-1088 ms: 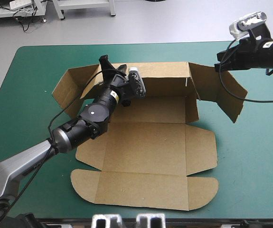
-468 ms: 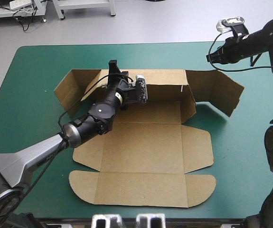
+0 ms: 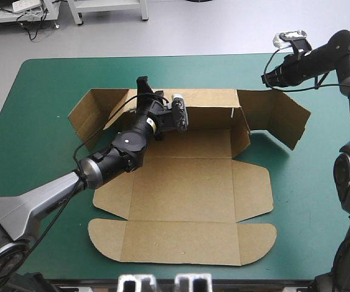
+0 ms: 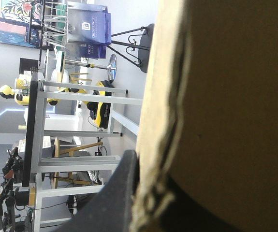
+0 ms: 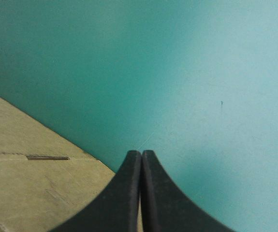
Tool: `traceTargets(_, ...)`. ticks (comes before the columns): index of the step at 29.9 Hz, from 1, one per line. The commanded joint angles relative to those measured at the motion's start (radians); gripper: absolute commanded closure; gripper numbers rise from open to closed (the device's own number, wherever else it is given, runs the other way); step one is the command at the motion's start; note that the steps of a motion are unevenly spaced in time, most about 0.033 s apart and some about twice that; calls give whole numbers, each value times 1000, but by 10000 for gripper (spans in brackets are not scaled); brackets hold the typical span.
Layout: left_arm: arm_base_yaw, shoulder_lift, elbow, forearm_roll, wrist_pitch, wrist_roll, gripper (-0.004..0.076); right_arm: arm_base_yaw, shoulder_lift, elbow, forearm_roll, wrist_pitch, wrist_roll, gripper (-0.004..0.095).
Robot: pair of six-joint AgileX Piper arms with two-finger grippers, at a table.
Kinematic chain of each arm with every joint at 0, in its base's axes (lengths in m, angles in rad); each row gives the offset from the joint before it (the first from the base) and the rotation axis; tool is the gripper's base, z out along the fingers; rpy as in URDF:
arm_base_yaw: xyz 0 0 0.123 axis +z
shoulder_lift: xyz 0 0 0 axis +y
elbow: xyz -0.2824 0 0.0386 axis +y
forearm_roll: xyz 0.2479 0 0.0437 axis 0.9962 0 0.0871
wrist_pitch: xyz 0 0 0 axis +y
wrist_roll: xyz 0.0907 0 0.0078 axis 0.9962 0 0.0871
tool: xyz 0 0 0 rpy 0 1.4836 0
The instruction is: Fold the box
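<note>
The brown box (image 3: 184, 188) lies spread on the teal-green cover, its lid panel and rounded flaps toward the front edge. The far wall (image 3: 208, 109) stands raised, with side flaps angled out at its left (image 3: 86, 112) and right (image 3: 281, 118) ends. My left gripper (image 3: 142, 84) is shut on the far wall's top edge. In the left wrist view the board (image 4: 226, 116) fills the frame beside one black finger (image 4: 112, 198); the other finger shows dark against the board. My right gripper (image 3: 265, 79) (image 5: 141, 155) hovers shut and empty over the cover just beyond the right flap, whose corner (image 5: 27, 188) shows beside it.
Bare teal-green cover (image 3: 35, 91) runs along the box's left, right (image 3: 321, 201) and far sides. The rounded front flaps (image 3: 105, 234) lie close to the table's front edge.
My left gripper has come down a little with the far wall, and the box has shifted slightly. The right arm has swung left and down.
</note>
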Motion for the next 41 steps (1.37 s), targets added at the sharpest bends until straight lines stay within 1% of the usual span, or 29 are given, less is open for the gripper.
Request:
traceTargets(1, 0, -55, -29, 21, 0, -28, 733, 4, -50, -26, 42, 25, -1, 932)
traceTargets(5, 12, -55, -29, 14, -8, -28, 733, 21, -71, -2, 32, 25, 17, 932)
traceTargets(10, 51, -55, -29, -11, -39, -28, 733, 54, -131, 98, -5, 26, 19, 932)
traceTargets(15, 70, -55, -29, -19, -73, -28, 725, 58, -204, 186, 6, 26, 5, 933)
traceTargets(18, 70, -55, -29, -13, -75, -16, 725, 58, -257, 227, 13, 26, -7, 933)
traceTargets(20, 70, -55, -29, -7, -79, -16, 725, 58, -280, 260, 76, 26, -39, 932)
traceTargets(22, 70, -55, -29, -5, -81, -18, 725, 58, -296, 306, 165, 26, -100, 932)
traceTargets(23, 70, -55, -29, -5, -81, -18, 725, 60, -298, 319, 180, 26, -115, 932)
traceTargets(26, 70, -55, -29, -7, -79, -18, 725, 70, -299, 353, 164, 26, -128, 932)
traceTargets(28, 70, -55, -29, -11, -79, -18, 725, 70, -307, 389, 181, 25, -148, 932)
traceTargets(31, 70, -55, -29, -18, -79, -18, 725, 66, -333, 465, 230, 22, -249, 932)
traceTargets(33, 70, -55, -29, -22, -79, -15, 722, 56, -364, 523, 283, -2, -311, 932)
traceTargets(37, 70, -55, -29, -29, -79, 26, 710, 15, -440, 679, 393, -107, -487, 931)
traceTargets(41, 70, -55, -29, -31, -75, 43, 710, -15, -505, 893, 547, -208, -692, 931)
